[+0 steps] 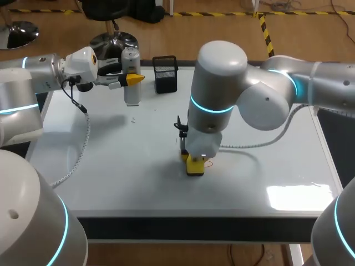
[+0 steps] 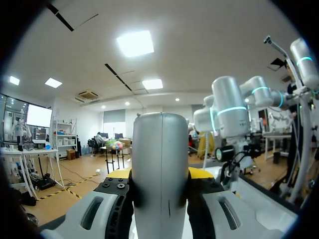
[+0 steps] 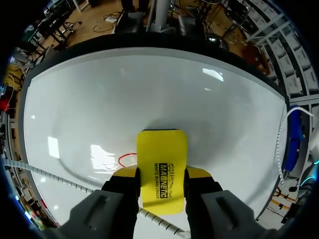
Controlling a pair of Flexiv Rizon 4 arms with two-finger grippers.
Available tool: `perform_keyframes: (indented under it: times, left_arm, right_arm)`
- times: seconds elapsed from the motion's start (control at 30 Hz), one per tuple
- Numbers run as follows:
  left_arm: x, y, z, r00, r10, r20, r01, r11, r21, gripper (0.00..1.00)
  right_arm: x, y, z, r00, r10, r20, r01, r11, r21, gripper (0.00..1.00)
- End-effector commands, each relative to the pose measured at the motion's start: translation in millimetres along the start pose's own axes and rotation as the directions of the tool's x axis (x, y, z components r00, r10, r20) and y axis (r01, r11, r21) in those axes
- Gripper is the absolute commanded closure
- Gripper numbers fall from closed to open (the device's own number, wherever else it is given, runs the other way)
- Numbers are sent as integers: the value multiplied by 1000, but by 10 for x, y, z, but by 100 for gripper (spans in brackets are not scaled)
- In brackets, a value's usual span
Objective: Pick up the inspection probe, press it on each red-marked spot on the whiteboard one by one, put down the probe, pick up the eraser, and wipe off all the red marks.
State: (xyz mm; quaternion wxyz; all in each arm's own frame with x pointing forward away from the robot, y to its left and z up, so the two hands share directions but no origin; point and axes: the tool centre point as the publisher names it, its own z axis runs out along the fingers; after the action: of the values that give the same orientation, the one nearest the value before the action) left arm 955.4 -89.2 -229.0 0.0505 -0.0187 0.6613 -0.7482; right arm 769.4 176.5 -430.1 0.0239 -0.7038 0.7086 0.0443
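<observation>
The grey cylindrical probe [image 1: 131, 77] is held upright above the back left of the whiteboard [image 1: 266, 166], with my left gripper [image 1: 130, 79] shut on it. In the left wrist view the probe [image 2: 160, 169] fills the gap between the yellow-tipped fingers [image 2: 197, 173]. My right gripper [image 1: 194, 163] points down at the board's middle, shut on the yellow eraser [image 1: 194, 165], which is pressed flat on the board. The right wrist view shows the eraser [image 3: 162, 169] between the fingers and a red mark [image 3: 127, 159] beside it. A trace of the red mark [image 1: 209, 162] shows at the eraser's right edge.
A black mesh pen holder [image 1: 165, 73] stands at the back, just right of the probe. A white coiled cable [image 1: 83, 144] hangs from my left arm over the board's left part. Another cable [image 1: 260, 144] trails behind my right gripper.
</observation>
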Motion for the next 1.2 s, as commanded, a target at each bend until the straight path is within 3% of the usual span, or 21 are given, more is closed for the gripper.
perform_keyframes:
  times: [0.03,0.33,0.7,1.2]
  left_arm:
    - [1,-9,2,1000,1,1,-1,1000,0,100]
    - [1,-9,2,1000,1,1,-1,1000,0,100]
    - [1,-9,2,1000,1,1,-1,1000,0,100]
    - [1,-9,2,1000,1,1,-1,1000,0,100]
  right_arm:
    - [16,-50,88,1000,-4,-15,3,1000,-9,100]
    - [51,-46,174,997,-5,-80,7,1000,17,100]
    - [63,-14,242,998,0,-67,1,1000,17,100]
    - [254,74,259,997,42,-71,-41,999,5,100]
